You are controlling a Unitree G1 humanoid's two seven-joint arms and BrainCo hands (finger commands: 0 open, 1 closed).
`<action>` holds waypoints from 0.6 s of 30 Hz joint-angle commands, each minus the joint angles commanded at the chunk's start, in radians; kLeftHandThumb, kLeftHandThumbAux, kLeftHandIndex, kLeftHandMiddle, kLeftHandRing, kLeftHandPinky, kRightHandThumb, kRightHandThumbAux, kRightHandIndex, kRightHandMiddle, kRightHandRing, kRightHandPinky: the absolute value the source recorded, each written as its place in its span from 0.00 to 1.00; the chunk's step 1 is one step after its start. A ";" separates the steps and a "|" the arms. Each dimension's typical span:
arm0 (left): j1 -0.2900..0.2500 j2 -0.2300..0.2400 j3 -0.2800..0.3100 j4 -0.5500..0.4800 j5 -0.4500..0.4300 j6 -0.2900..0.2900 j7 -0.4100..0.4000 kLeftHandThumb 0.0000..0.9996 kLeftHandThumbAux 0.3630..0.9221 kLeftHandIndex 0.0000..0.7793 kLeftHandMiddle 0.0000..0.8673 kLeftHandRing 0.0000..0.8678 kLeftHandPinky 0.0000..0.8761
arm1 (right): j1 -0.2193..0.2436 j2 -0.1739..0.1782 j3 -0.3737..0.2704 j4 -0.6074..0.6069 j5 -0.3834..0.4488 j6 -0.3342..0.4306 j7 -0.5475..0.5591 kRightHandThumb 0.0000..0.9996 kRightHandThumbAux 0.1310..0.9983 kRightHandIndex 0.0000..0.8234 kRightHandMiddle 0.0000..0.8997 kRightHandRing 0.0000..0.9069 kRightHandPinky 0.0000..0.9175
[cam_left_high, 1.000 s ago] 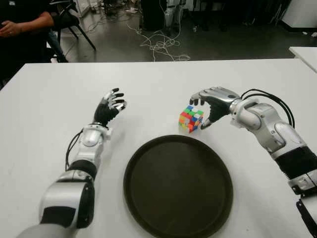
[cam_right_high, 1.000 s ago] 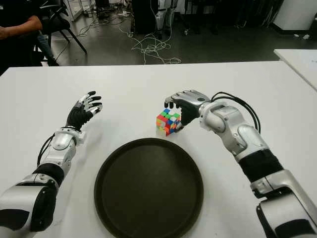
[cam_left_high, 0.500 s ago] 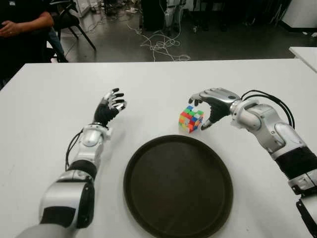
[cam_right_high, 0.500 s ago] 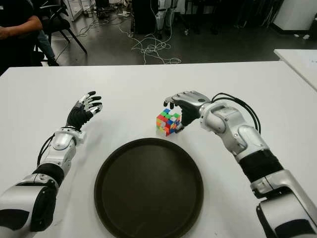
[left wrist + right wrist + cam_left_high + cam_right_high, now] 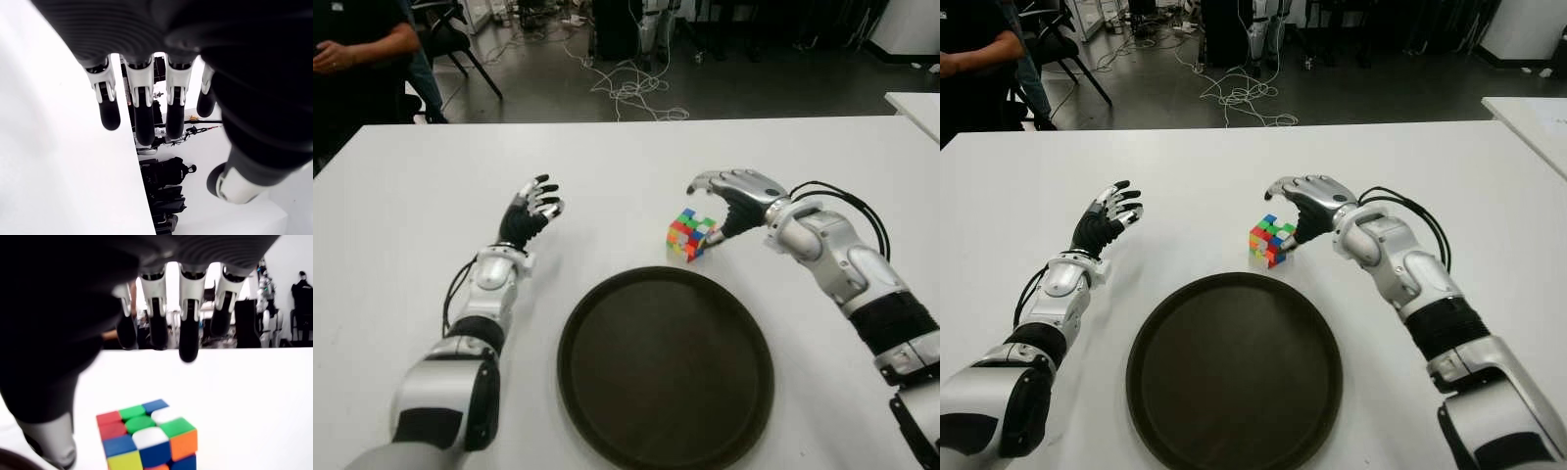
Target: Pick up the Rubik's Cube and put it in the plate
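One Rubik's Cube (image 5: 690,234) on table, under spread right hand (image 5: 729,196).

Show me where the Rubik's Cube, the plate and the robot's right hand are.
Rubik's Cube (image 5: 689,235): left eye view, on its front faces.
plate (image 5: 578,338): left eye view, on the dark left rim.
right hand (image 5: 736,191): left eye view, on the back of the hand, over the cube with fingers spread.

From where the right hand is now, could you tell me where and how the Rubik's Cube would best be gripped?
Probably across two opposite side faces of the Rubik's Cube, coming down from above. It sits flat on the white table, top clear, just beyond the dark plate's rim. The right hand hovers over it, fingers spread, thumb low at one side, so closing there suits. The left hand shows open, well left.
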 joint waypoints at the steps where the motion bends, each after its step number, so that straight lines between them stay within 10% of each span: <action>1: 0.000 0.000 0.001 0.001 0.000 0.000 0.000 0.17 0.63 0.14 0.24 0.24 0.22 | -0.004 0.006 0.001 0.018 -0.001 -0.007 -0.025 0.00 0.70 0.13 0.18 0.18 0.13; 18: 0.004 0.001 0.002 -0.003 0.000 -0.009 -0.011 0.16 0.64 0.14 0.23 0.23 0.20 | -0.072 0.043 0.032 0.271 0.005 -0.169 -0.220 0.00 0.76 0.03 0.03 0.04 0.05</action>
